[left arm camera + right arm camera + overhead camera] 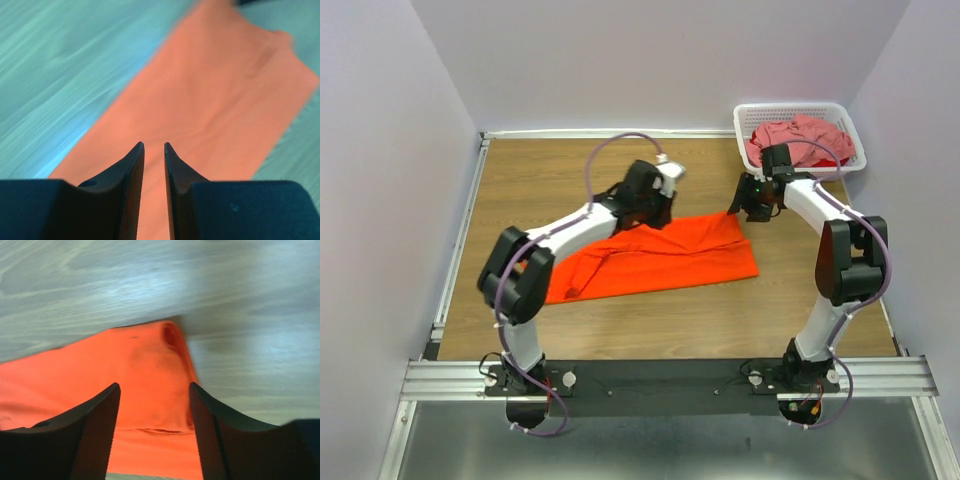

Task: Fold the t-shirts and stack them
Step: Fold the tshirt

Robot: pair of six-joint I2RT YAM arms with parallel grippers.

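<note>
The orange t-shirt (pixel 660 262) lies mid-table as a long folded band, running left to right. My left gripper (pixel 655 212) hovers at its far edge; in the left wrist view its jaws (pixel 154 144) stand only narrowly apart above the orange cloth (pixel 220 90), holding nothing. My right gripper (pixel 738 208) is at the shirt's far right corner. Seen from the right wrist, it (pixel 154 385) is wide open over a folded-over corner of the shirt (pixel 140 365). The pink t-shirt (pixel 798 135) lies crumpled in the basket.
The white lattice basket (pixel 800 106) stands at the back right corner, just behind the right arm. The wooden table (pixel 550 180) is bounded by a metal rail on the left and walls behind and at both sides.
</note>
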